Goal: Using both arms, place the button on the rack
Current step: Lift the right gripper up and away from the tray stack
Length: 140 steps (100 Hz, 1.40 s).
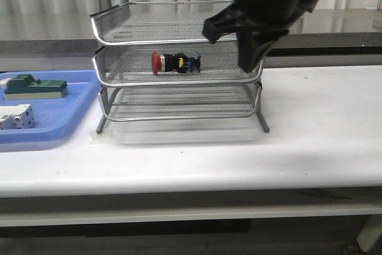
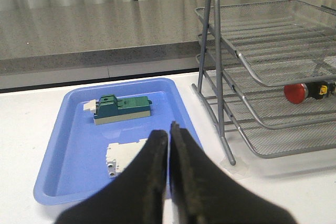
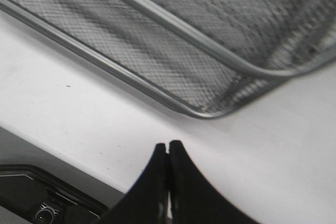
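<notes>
Lying sideways on the wire-mesh rack, the red-capped button; both dark grippers pinching closed, empty

White table: rack, blue tray.

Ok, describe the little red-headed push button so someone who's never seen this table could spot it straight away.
Find the three-tier silver wire-mesh rack standing on the white table, right of the flat blue plastic tray. On its middle tier lies the small button on its side. Its red mushroom head and black body are the rack's only contents.
</notes>
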Tool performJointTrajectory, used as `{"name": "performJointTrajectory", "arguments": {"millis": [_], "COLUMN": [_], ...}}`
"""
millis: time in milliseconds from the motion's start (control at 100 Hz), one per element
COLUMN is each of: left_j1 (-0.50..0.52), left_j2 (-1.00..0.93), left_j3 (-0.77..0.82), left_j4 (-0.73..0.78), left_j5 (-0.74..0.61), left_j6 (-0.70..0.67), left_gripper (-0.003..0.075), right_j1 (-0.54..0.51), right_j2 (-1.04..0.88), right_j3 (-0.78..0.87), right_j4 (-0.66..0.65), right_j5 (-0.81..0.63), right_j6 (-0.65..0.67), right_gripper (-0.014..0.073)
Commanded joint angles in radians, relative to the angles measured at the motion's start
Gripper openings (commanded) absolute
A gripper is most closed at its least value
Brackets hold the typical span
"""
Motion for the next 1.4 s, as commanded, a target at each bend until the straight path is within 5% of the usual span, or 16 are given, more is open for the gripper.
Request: {"name": "performJointTrajectory", "arguments": {"millis": [0, 440, 820, 1190, 1390], "left_j1": [0.003, 0.003, 0.003, 0.003, 0.003], "left_j2": [0.002, 0.002, 0.002, 0.002, 0.002], "left_j3": [-0.026, -0.026, -0.026, -0.026, -0.026], "left_j4": [-0.010, -0.010, -0.010, -0.010, -0.010], "left_j5": [-0.080, -0.080, -0.080, -0.080, -0.080], "left_j6": [-0.008, -0.008, -0.008, -0.008, -0.008], "left_gripper": [0.0004, 0.0004, 0.0004, 0.0004, 0.0004], "right_j1": [-0.045, -0.212, -0.234, -0.235, -0.235], "right_j2": [-0.118, -0.486, -0.813, -1.133, -1.237], "right_j3": [0.033, 0.368, 0.603, 0.739, 0.755], "right_j4": [-0.045, -0.050, -0.112, -0.376, -0.430], "right_j5": [-0.044, -0.208, -0.290, -0.226, -0.087], "right_j6": [0.038, 0.131, 0.179, 0.465, 0.485], "right_gripper": [-0.0069, -0.0069, -0.0060, -0.0060, -0.0060]}}
